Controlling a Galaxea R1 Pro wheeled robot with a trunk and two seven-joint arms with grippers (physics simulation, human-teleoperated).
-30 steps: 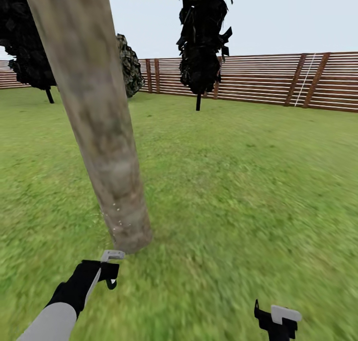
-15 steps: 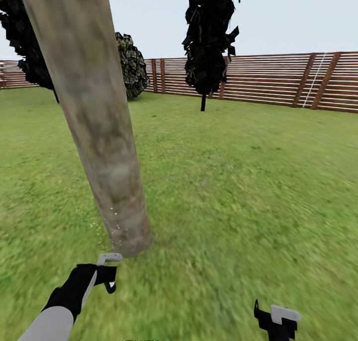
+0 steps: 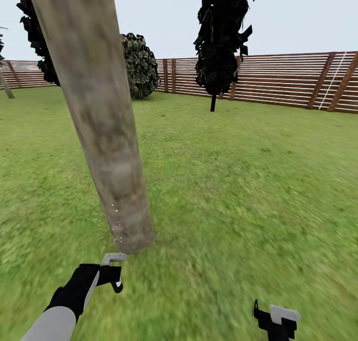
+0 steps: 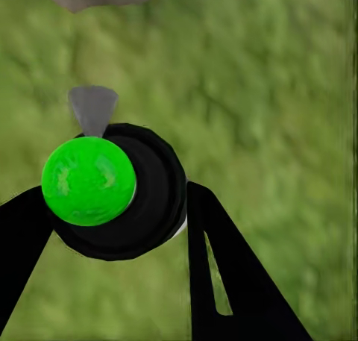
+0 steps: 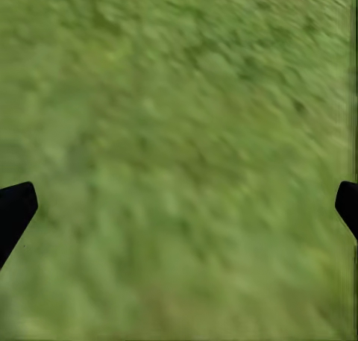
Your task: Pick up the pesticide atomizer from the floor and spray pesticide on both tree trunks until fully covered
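Stretching across the head view, the lawn (image 3: 238, 192) runs back to a brown slat fence (image 3: 283, 85) under a pale sky. A thick mottled trunk (image 3: 97, 112) leans up from the grass at left, with a few white specks of pesticide (image 3: 117, 226) near its base. Behind it stand a thin-trunked dark tree (image 3: 221, 38) and a rounded bush (image 3: 140, 65).

Low at left, the left tool (image 3: 113, 271) sits just short of the trunk's foot, clenched around the atomizer (image 4: 112, 184): in the left wrist view its black fingers (image 4: 224, 274) flank a black body with a bright green ball and a grey nozzle pointing toward the trunk's base. The right tool (image 3: 278, 321) hangs over bare grass well to the right, its fingertips (image 5: 15, 210) spread wide, released, holding nothing.
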